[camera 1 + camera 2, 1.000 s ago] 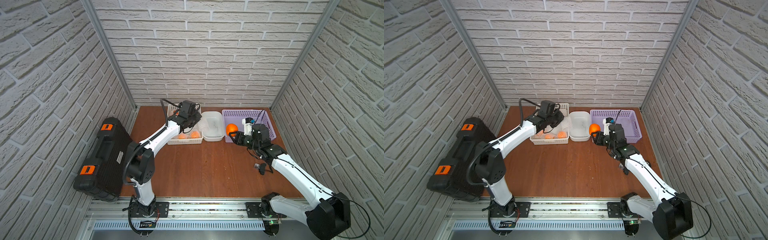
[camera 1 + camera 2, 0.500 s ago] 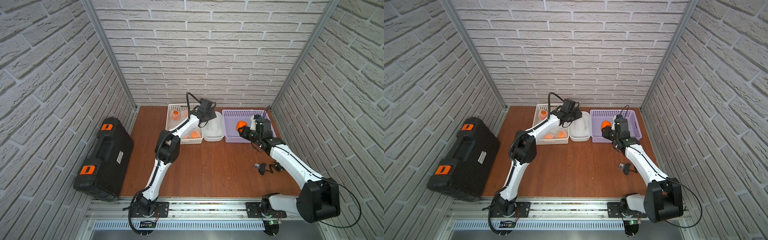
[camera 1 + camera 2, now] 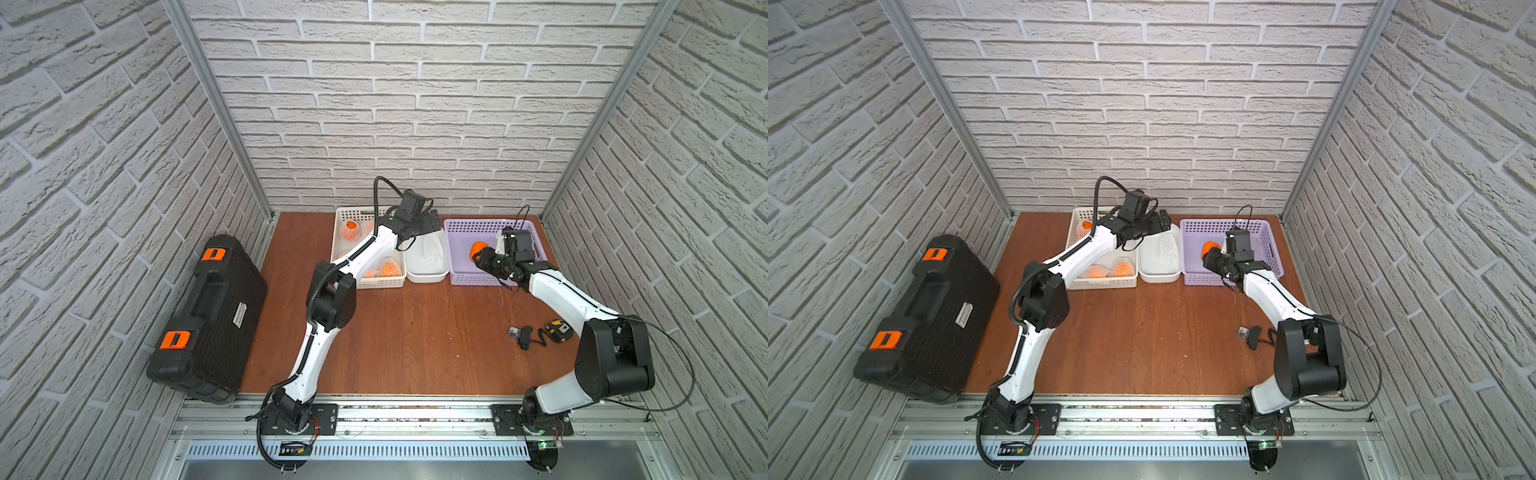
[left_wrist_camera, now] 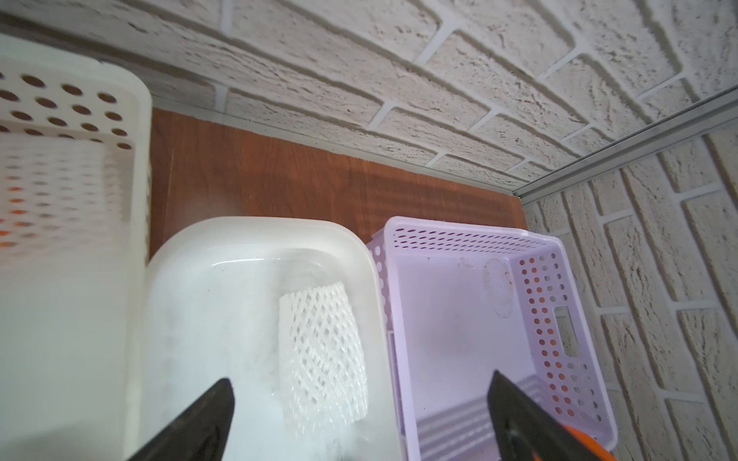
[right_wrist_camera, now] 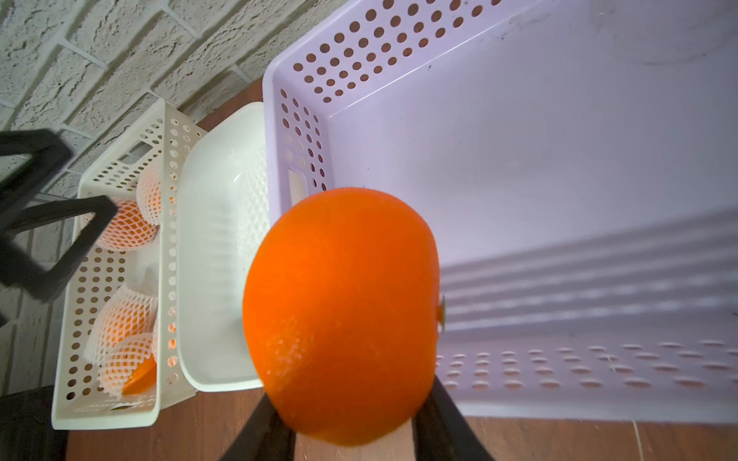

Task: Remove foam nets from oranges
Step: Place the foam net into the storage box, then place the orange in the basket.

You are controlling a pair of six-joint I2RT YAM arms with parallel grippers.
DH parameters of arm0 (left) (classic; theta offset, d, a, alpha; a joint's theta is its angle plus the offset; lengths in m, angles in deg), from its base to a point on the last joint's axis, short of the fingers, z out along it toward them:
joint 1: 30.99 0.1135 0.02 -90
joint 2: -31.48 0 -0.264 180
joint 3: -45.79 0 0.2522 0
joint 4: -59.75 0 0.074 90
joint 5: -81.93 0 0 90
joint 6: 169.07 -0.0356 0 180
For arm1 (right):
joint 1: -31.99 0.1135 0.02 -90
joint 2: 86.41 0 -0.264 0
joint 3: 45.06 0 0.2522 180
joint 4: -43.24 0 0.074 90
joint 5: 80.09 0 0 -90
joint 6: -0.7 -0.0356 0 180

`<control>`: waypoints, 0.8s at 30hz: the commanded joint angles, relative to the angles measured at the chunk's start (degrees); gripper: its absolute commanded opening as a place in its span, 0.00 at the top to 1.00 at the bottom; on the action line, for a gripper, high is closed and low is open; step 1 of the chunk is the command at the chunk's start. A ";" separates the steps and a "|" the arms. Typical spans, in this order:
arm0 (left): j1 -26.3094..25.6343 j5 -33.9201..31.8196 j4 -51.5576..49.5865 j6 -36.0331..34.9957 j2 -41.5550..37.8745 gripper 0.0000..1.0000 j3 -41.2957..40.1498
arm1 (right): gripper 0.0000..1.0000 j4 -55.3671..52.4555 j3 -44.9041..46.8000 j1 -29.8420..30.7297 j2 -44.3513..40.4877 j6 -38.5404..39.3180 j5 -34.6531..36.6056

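- Foam net (image 4: 323, 351), a white soft tubular sleeve of diamond mesh, lies empty in the tub directly beneath the left pincer (image 4: 359, 379). The jaws stand wide apart with nothing between them. This reads as the drop-off position for stripped netting.
- Right pincer (image 5: 351, 423) is clenched on a bare orange (image 5: 343, 315), a round smooth-skinned fruit with no foam net on it. It is gripped from both sides and held over the lilac perforated plastic basket (image 5: 303, 80), near the wall facing the tub. Judgement: this basket collects stripped fruit. Its visible floor holds no other fruit.
- White smooth-walled plastic tub (image 3: 428, 275) sits between the two baskets, close against each, within reach of either arm.
- White rigid perforated plastic basket (image 3: 353, 212) holds the netted oranges (image 3: 351, 230). Several are sleeved, so most of the task is outstanding.
- Brown wooden counter (image 3: 415, 332) carries all three containers along the back wall, well apart from the black ribbed hard case (image 3: 208, 316).
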 commanded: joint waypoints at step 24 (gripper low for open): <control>23.29 -4.67 -2.55 21.65 -40.20 0.02 -45.22 | 0.23 5.24 -15.04 -2.92 16.95 -7.18 -7.35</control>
